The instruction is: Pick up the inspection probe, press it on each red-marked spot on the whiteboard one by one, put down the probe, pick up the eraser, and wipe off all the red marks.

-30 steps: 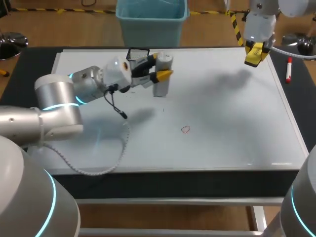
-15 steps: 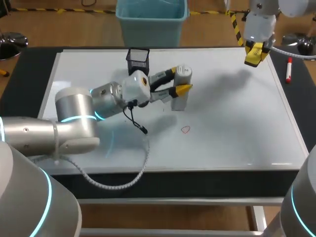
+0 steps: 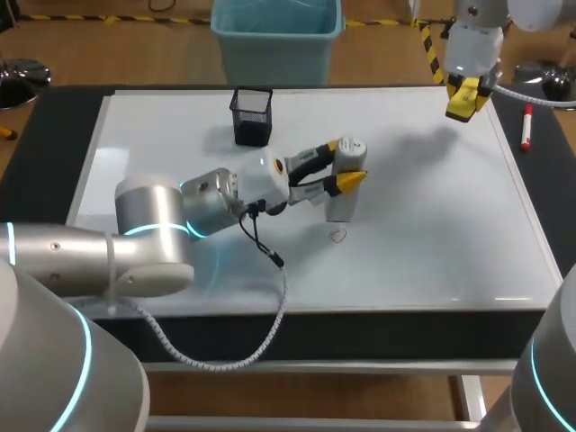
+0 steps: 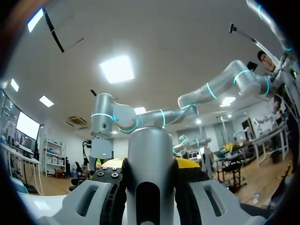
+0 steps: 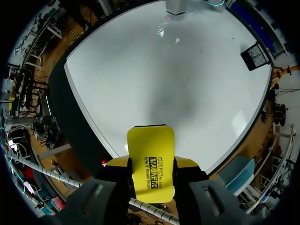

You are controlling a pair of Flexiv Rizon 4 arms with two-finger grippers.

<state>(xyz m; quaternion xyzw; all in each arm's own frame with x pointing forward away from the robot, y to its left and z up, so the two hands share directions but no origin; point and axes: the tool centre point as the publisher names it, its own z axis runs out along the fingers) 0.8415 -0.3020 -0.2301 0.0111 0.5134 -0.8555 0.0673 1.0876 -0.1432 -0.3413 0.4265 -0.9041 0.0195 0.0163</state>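
The inspection probe (image 3: 344, 193) is being held upright in the clamped left gripper (image 3: 340, 165), just at 12 o'clock of the one visible red mark (image 3: 337, 236) on the whiteboard (image 3: 432, 225), so pressing is judged not yet under way, while the eraser (image 3: 464, 106) is being gripped by the right gripper (image 3: 468, 99) at the board's 1 o'clock, with wiping not yet begun.

It was a robotics lab, pretty obviously. My left arm (image 3: 153, 225) and right arm (image 3: 474, 40) hung over a whiteboard (image 3: 423, 243) bench.
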